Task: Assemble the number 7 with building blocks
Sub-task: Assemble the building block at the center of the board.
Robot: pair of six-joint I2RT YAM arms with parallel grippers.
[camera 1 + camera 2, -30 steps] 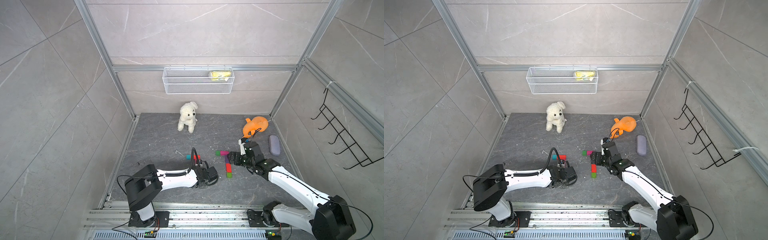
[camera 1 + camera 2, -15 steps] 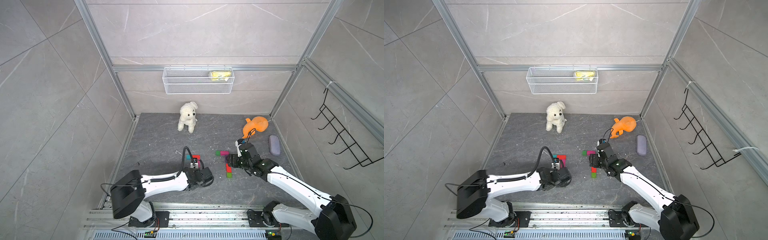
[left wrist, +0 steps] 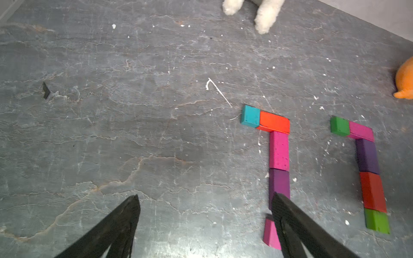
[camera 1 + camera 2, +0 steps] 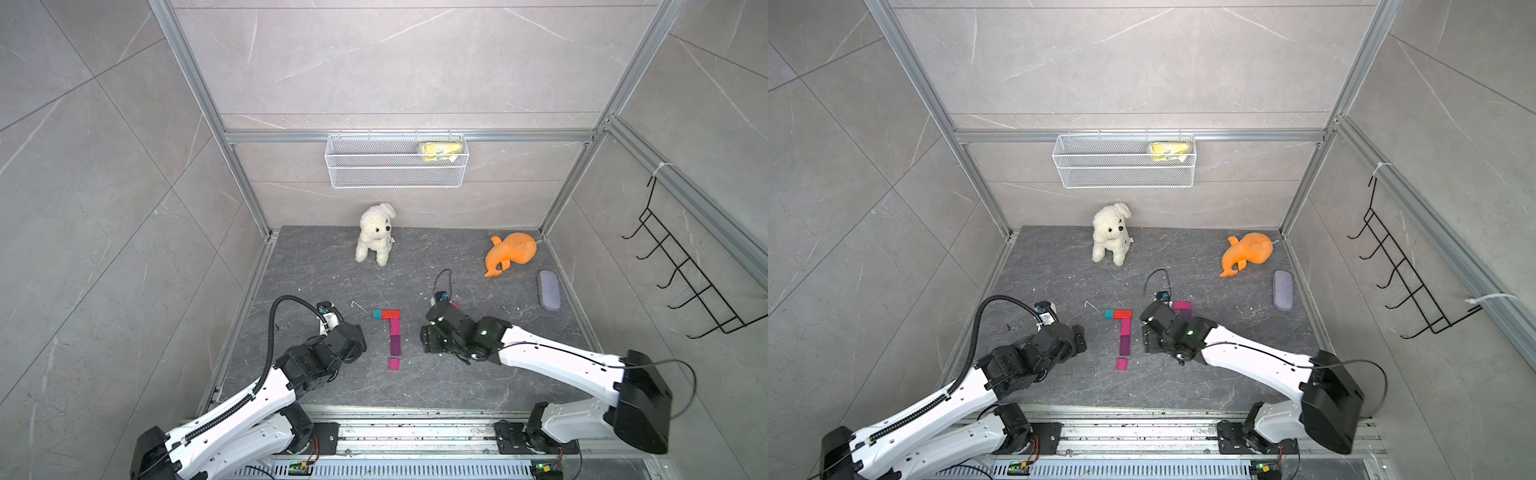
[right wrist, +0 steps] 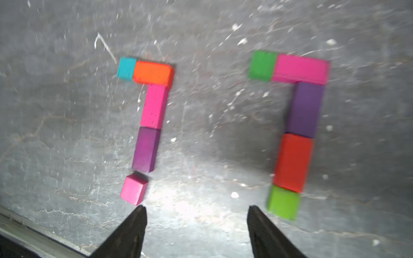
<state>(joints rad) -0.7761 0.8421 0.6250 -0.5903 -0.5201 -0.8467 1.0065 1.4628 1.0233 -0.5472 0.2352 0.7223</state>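
- Left claw point(image 3: 205, 196) gapes wide, empty; right claw point(image 5: 196, 207) is partly open, empty.
- Cube point(image 5: 133, 189) lies on the desk point(image 5: 201, 156), just past the stem's point(image 5: 150, 127) 6 o'clock end, skewed, not touching.
- In both top views it sits at 4 o'clock of the left claw and 8 of the right, about equally near.

No readable text or labels
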